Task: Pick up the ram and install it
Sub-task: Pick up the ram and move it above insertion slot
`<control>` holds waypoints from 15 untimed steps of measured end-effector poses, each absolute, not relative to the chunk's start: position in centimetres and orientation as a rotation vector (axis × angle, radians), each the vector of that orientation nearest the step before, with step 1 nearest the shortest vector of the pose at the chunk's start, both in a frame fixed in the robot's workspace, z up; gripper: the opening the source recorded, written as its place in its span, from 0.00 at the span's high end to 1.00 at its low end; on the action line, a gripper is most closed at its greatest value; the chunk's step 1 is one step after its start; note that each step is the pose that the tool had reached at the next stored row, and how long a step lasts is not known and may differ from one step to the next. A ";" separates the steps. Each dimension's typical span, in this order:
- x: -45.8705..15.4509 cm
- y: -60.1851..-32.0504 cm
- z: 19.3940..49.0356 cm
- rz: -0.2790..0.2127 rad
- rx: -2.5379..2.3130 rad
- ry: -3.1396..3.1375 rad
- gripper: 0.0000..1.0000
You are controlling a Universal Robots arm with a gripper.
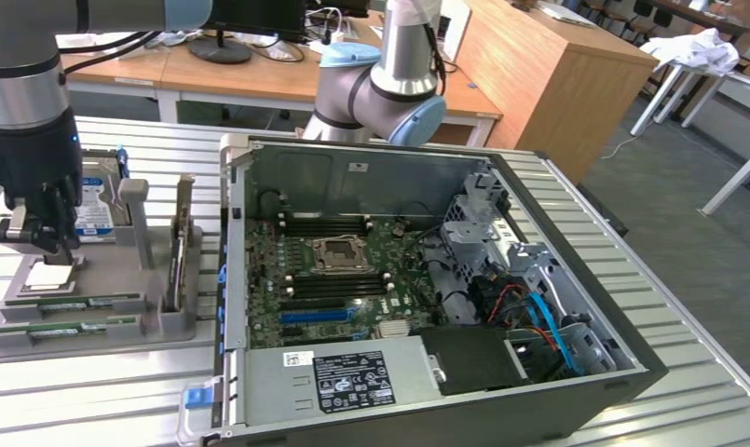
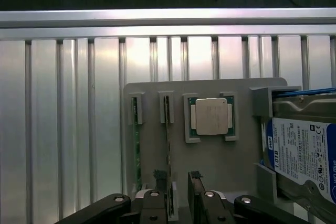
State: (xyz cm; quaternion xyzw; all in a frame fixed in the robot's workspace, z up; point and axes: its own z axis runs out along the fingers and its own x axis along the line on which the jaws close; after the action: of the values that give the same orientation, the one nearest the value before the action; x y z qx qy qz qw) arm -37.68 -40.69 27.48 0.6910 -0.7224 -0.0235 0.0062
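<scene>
Two green ram sticks (image 1: pixel 74 302) (image 1: pixel 64 327) lie edge-up in slots of a grey holder (image 1: pixel 163 321) at the exterior view's left. In the wrist view they are thin green strips (image 2: pixel 137 145) (image 2: pixel 168 129) in the holder (image 2: pixel 220 166). My gripper (image 1: pixel 49 244) (image 2: pixel 177 182) hangs open just above the holder, and the nearer ram stick runs in beside one dark fingertip (image 2: pixel 159 178). Nothing is held. The open computer case (image 1: pixel 623 368) shows its motherboard (image 1: pixel 269 270) with empty black ram slots (image 1: pixel 331 223).
A silver CPU (image 2: pixel 211 116) (image 1: pixel 49 276) sits in the holder between the ram and a blue-labelled hard drive (image 2: pixel 302 156) (image 1: pixel 98 212). Upright cards (image 1: pixel 180 251) stand in the holder near the case. The slatted metal table (image 1: pixel 673 270) carries everything. A second arm's base (image 1: pixel 381 88) stands behind the case.
</scene>
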 end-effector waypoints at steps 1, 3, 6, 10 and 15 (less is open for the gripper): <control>-37.7 -40.8 27.5 -0.074 2.162 -2.260 0.70; -37.7 -40.9 27.5 -0.074 2.163 -2.260 0.70; -37.7 -41.2 27.5 -0.074 2.163 -2.260 0.70; -37.7 -41.6 27.5 -0.074 2.163 -2.260 0.70; -37.7 -42.3 27.5 -0.074 2.163 -2.260 0.70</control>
State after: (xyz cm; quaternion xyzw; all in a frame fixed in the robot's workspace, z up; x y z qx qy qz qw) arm -37.68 -42.28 27.50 0.6913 -0.7222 -0.0236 0.0063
